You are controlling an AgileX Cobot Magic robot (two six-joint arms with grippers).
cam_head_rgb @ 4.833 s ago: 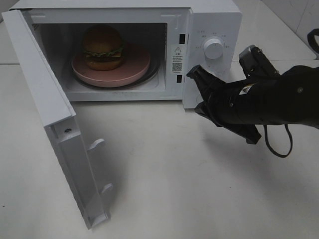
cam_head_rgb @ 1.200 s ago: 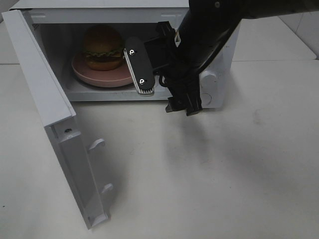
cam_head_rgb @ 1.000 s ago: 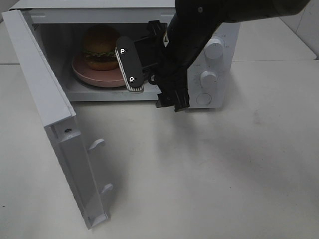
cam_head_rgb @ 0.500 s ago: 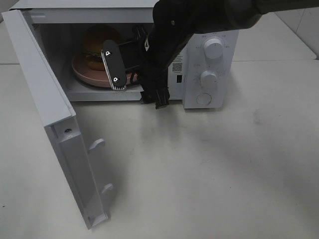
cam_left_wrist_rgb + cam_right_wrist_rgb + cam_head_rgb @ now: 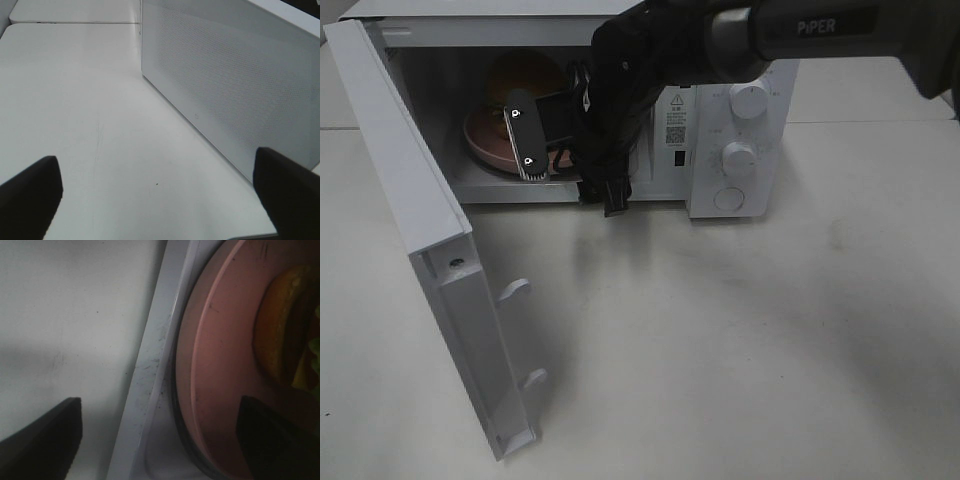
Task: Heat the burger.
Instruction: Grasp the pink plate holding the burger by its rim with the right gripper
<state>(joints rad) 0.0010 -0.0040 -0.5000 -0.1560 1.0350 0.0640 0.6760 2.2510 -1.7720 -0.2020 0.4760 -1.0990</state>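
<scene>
Pink plate (image 5: 480, 140) carrying burger (image 5: 520, 75) sits inside microwave (image 5: 740, 60), upper left; right gripper (image 5: 555, 150) at its mouth, fingers spread, holding nothing.

Place: looks like a lab test bench, not a home kitchen.
Evidence: bare white table (image 5: 740, 340), lone microwave (image 5: 740, 110) at 12 o'clock, branded robot arm (image 5: 820, 30) overhead.
</scene>
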